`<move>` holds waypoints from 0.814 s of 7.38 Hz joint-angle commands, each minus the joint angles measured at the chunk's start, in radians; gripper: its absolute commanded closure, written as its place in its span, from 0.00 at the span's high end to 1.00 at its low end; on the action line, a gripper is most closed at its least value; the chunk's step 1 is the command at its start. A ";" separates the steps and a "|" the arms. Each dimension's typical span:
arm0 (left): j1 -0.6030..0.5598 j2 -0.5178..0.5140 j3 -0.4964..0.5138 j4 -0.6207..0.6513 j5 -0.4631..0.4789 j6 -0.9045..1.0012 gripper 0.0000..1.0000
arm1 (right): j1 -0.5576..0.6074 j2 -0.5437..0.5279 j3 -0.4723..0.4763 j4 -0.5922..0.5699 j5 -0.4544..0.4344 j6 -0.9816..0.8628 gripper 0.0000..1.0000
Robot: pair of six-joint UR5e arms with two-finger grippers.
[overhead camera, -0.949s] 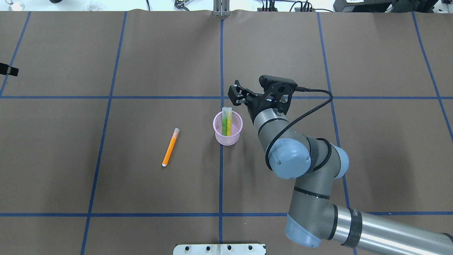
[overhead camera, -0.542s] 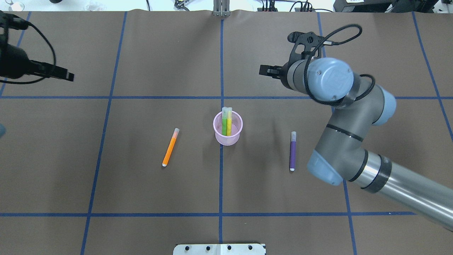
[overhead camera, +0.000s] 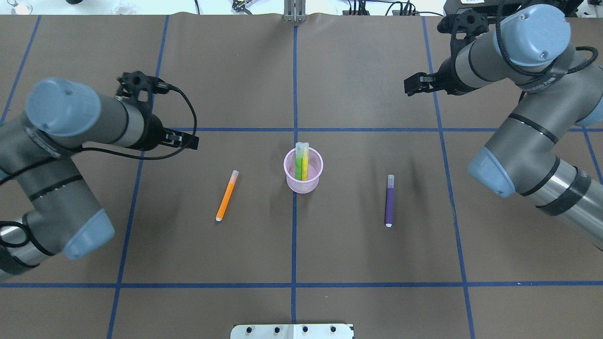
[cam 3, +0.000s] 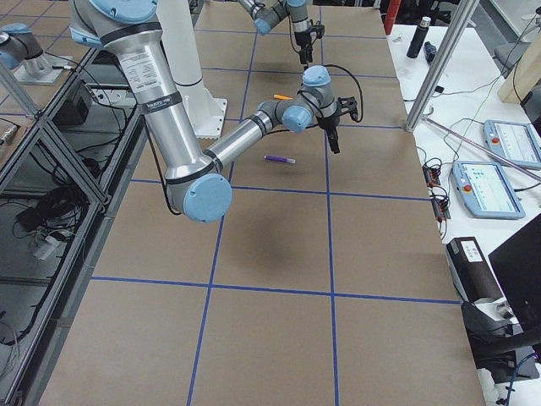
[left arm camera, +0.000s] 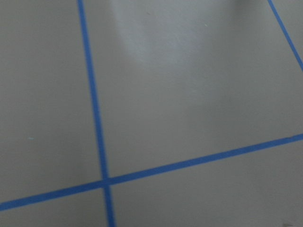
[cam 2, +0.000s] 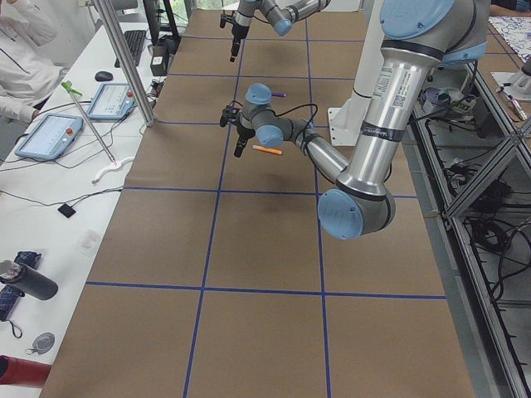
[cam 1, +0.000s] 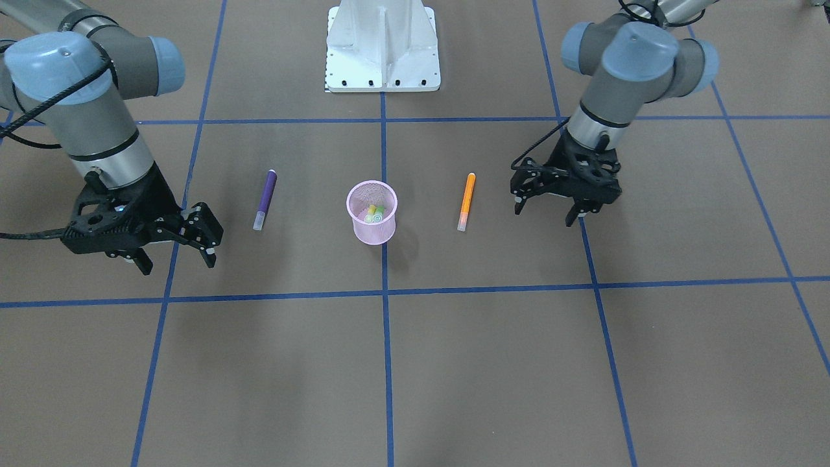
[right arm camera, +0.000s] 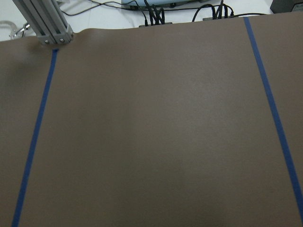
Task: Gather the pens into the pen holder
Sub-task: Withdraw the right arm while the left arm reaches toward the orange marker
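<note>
The pink mesh pen holder (overhead camera: 307, 187) (cam 1: 373, 231) stands upright at the table's middle. A green pen (overhead camera: 298, 165) and a yellow pen (overhead camera: 305, 165) stand inside it. An orange pen (overhead camera: 226, 196) (cam 1: 465, 201) lies flat to its left in the overhead view. A purple pen (overhead camera: 389, 201) (cam 1: 264, 199) lies flat to its right. My left gripper (cam 1: 545, 214) (overhead camera: 188, 140) hovers open and empty beyond the orange pen. Farther off, past the purple pen, my right gripper (cam 1: 178, 263) (overhead camera: 412, 87) is open and empty too. Both wrist views show table, the right one also cables at the far edge.
Brown paper with blue tape lines (overhead camera: 295, 235) covers the table. The white robot base plate (cam 1: 382, 45) sits at the near edge. Cables and equipment (overhead camera: 377, 7) line the far edge. A person sits at a side desk (cam 2: 25, 58) with tablets.
My right arm has swung away from the pen holder to the far right, uncovering the purple pen. My left arm has come in from the left edge toward the orange pen.
</note>
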 commanded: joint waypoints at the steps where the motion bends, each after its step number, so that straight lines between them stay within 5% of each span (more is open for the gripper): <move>1: 0.151 -0.047 0.014 0.014 0.133 -0.022 1.00 | 0.039 -0.025 0.000 0.003 0.040 -0.073 1.00; 2: 0.173 -0.059 0.040 0.014 0.150 -0.018 0.99 | 0.047 -0.025 0.000 0.003 0.055 -0.076 1.00; 5: 0.180 -0.157 0.158 0.014 0.152 -0.018 0.68 | 0.048 -0.025 0.000 0.003 0.057 -0.076 1.00; 6: 0.180 -0.158 0.160 0.014 0.152 -0.013 0.65 | 0.048 -0.025 0.000 0.003 0.057 -0.076 1.00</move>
